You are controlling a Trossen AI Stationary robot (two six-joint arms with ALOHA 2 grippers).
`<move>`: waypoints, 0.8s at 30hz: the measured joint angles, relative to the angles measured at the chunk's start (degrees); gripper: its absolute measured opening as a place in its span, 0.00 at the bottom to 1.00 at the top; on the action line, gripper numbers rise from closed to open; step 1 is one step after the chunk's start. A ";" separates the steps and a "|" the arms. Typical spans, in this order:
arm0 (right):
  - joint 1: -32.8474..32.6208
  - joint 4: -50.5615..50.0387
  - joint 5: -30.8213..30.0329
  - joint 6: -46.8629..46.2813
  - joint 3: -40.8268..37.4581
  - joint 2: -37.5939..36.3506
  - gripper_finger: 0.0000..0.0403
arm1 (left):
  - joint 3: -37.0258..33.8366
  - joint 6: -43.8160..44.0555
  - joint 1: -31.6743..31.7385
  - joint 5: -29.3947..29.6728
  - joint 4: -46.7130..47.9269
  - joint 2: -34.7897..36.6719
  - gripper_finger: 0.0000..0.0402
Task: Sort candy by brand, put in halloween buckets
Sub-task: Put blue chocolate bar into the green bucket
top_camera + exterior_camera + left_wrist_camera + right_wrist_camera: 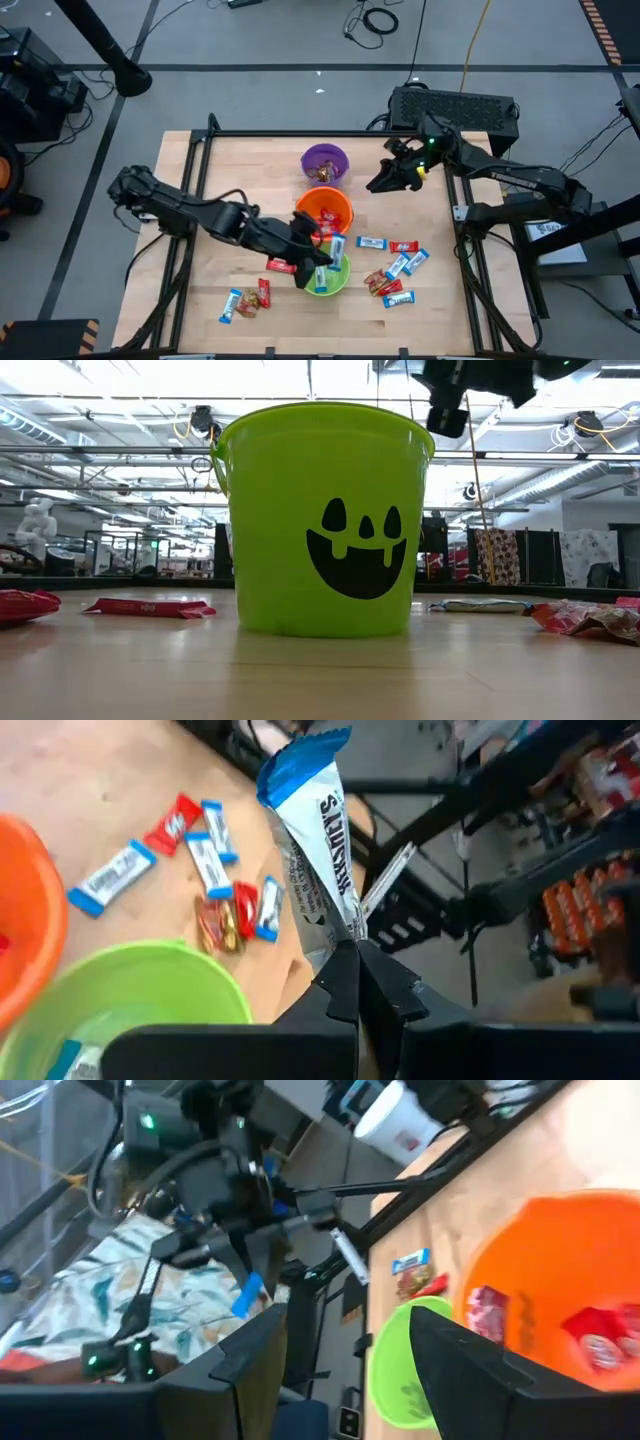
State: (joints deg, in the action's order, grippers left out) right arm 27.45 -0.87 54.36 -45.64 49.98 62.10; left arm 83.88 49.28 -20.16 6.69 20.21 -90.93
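Left gripper (355,955) — fingers clamped on one end of a blue-and-white candy bar (315,850), which hangs over the green bucket (330,275), apparently its brand's container. Right gripper (392,172) moves, half open, beside the purple bucket (324,162) — clear of the orange bucket (325,210).

This is a robotics lab or workshop. A wooden table (250,170) in a black metal frame stands on a grey floor strewn with loose cables (372,20). Beyond it, an open hall shows exposed ceiling pipes (110,452), bright strip lights and equipment racks (120,550).
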 joint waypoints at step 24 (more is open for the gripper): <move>8.61 -32.54 -7.24 15.06 0.00 -16.40 0.50 | -0.02 16.43 5.05 -10.05 18.85 -7.55 0.32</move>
State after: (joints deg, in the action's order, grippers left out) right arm 36.06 -33.41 47.11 -30.58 49.98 45.70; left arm 83.85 65.71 -15.12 -3.36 39.06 -98.48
